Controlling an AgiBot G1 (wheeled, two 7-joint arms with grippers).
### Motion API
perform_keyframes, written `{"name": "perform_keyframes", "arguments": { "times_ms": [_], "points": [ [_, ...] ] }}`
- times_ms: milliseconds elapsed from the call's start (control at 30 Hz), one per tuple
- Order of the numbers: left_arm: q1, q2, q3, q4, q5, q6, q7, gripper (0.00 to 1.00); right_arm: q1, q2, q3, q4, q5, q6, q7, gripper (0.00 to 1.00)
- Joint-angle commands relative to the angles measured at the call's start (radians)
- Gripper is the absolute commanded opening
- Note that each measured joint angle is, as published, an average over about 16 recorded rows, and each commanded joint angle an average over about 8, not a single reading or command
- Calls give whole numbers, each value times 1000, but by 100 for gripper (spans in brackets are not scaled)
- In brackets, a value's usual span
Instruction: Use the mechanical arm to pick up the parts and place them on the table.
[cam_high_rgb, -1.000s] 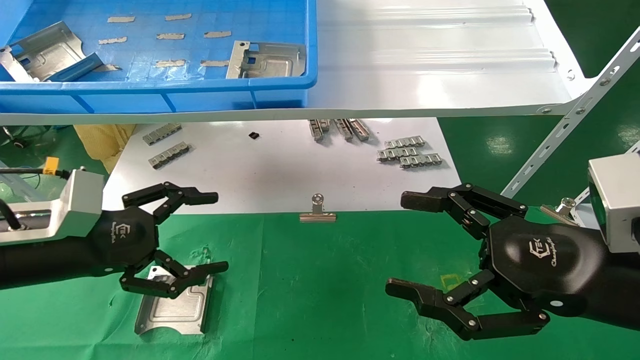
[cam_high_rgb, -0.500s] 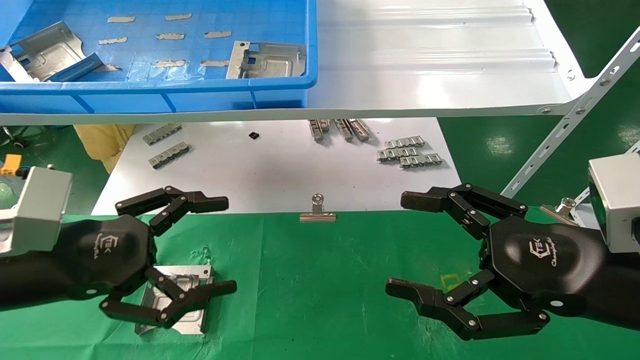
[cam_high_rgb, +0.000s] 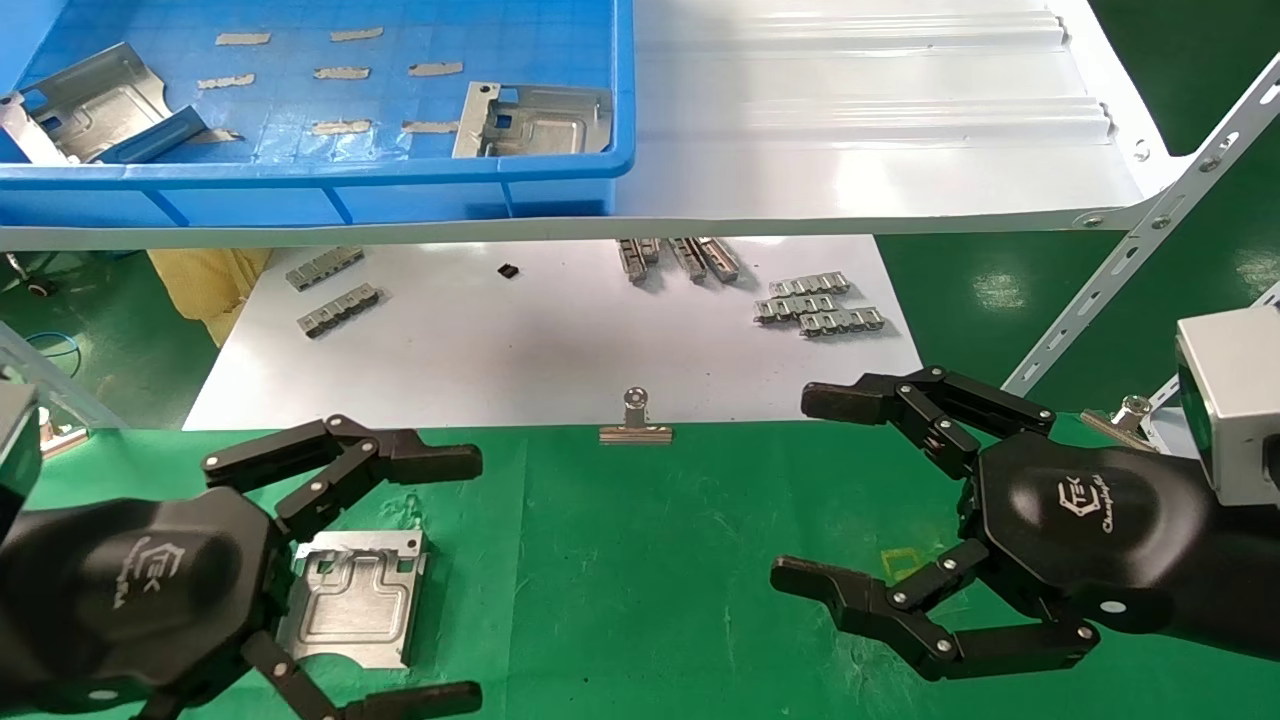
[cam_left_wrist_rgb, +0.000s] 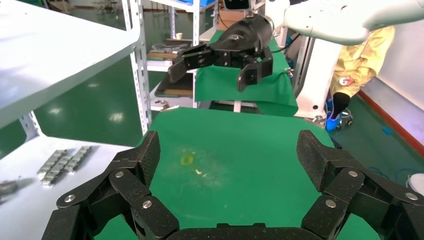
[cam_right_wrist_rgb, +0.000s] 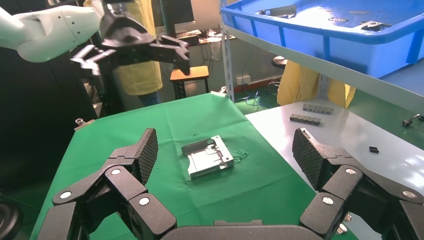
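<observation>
As the black jointed left claw (cam_high_rgb: 395, 575) is being drawn back and raised, fingers spread and empty, the silver-grey stamped sheet-metal plate (cam_high_rgb: 352, 598) is being left flat on the green-clothed tabletop (cam_high_rgb: 640, 580); two further plates are waiting in the blue plastic bin (cam_high_rgb: 320, 180), the right claw (cam_high_rgb: 800, 490) hanging open.

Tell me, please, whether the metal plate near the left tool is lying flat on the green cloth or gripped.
Lying flat, released. The plate rests on the green cloth; the left tool is open, its fingers spread clear of it.
</observation>
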Motion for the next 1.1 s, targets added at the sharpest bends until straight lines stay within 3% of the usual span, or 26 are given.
{"name": "perform_keyframes", "arguments": {
  "times_ms": [33,1100],
  "points": [
    [14,-5,-13,-27,-9,-2,-17,100,0,0,0,0,0,0,0,100],
    [-2,0,1,4,2,-1,-2,100,0,0,0,0,0,0,0,100]
  ]
}}
